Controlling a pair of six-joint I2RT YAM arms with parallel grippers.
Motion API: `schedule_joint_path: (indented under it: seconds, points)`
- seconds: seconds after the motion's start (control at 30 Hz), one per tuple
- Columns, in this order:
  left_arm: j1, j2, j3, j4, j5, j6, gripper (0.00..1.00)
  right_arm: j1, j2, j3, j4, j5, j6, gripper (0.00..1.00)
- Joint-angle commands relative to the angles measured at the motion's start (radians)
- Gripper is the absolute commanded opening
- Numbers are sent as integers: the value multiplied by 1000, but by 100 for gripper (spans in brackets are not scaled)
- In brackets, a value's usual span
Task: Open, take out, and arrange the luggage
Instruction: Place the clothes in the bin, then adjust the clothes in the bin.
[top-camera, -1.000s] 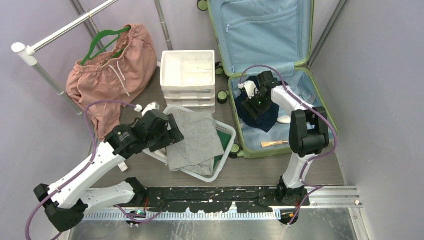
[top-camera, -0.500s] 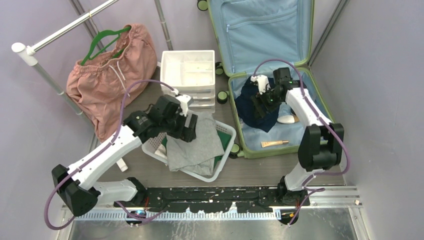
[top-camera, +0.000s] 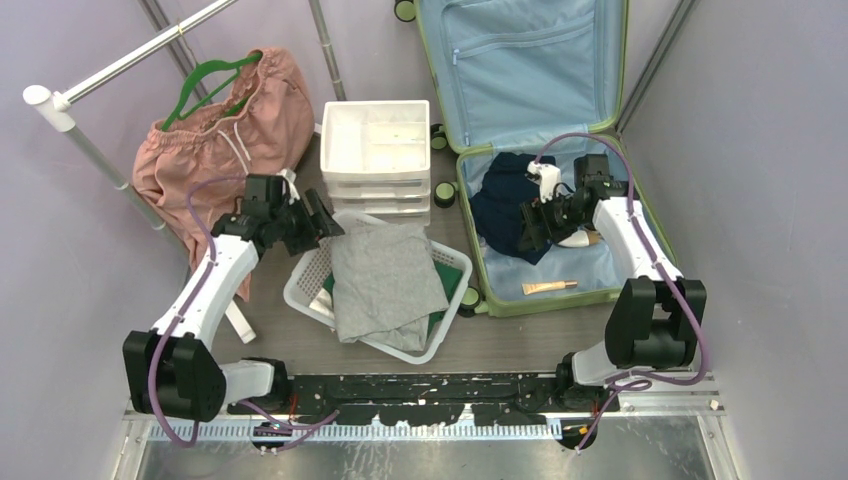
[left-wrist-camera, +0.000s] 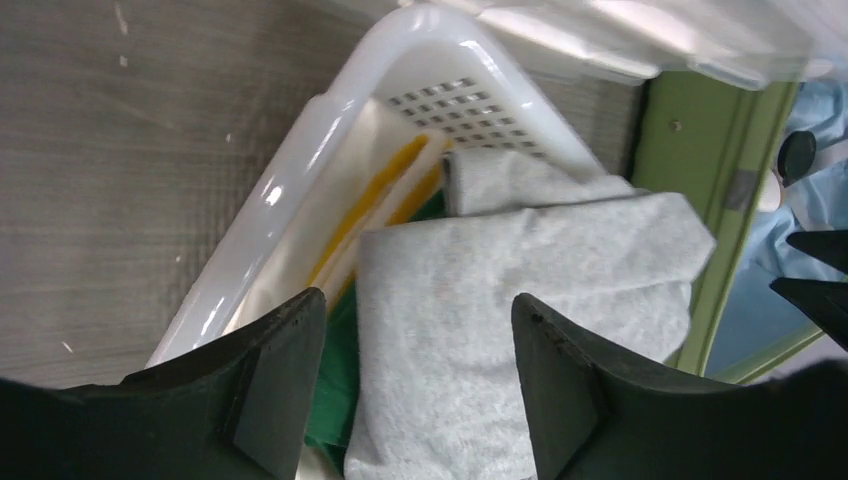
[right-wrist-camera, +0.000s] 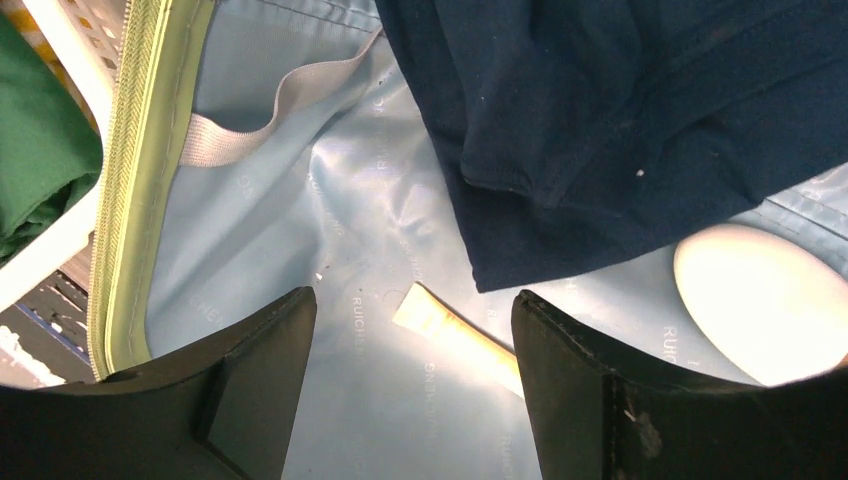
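Observation:
The light-green luggage (top-camera: 560, 302) lies open at the right, its lid (top-camera: 520, 60) propped up at the back with the blue lining showing. Inside lie a dark navy garment (top-camera: 505, 205), a white oval object (top-camera: 572, 238) and a cream tube (top-camera: 548, 287). My right gripper (top-camera: 528, 225) hovers open above the lining, over the tube (right-wrist-camera: 460, 335) and beside the navy garment (right-wrist-camera: 620, 120). My left gripper (top-camera: 318, 215) is open at the far-left corner of the white basket (left-wrist-camera: 330, 110), above the grey garment (left-wrist-camera: 520, 300), holding nothing.
A white drawer unit (top-camera: 378, 155) stands behind the basket (top-camera: 300, 290), left of the luggage. A pink garment (top-camera: 225, 140) on a green hanger hangs from a metal rail (top-camera: 110, 70) at the left. Green cloth (left-wrist-camera: 330, 400) lies under the grey garment. Walls close in on both sides.
My left arm has moved away from me, off the grey garment, toward the basket's far corner. My right gripper has moved right and toward me, off the navy garment.

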Motion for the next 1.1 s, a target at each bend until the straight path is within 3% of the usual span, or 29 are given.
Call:
schedule_joint_path:
  seconds: [0.0, 0.2, 0.4, 0.6, 0.8, 0.93, 1.07]
  points:
    - [24, -27, -90, 158, 68, -167, 65, -22, -78, -10, -1, -56, 21, 77]
    - [24, 7, -143, 181, 68, -202, 56, -32, -96, -15, -4, -78, 30, 77]
    - [24, 10, -155, 201, 84, -234, 17, -36, -109, -18, -7, -87, 34, 77]
    - [24, -15, -188, 193, 55, -246, 2, -42, -130, -26, -9, -96, 35, 77]
    - [24, -101, -205, 106, -98, -255, 0, -46, -144, -24, -22, -107, 35, 77]
    - [23, -217, -226, 23, -256, -314, 0, -48, -157, -24, -27, -114, 35, 77]
    - [24, -292, -267, -16, -328, -374, 0, -49, -161, -26, -26, -120, 38, 77]
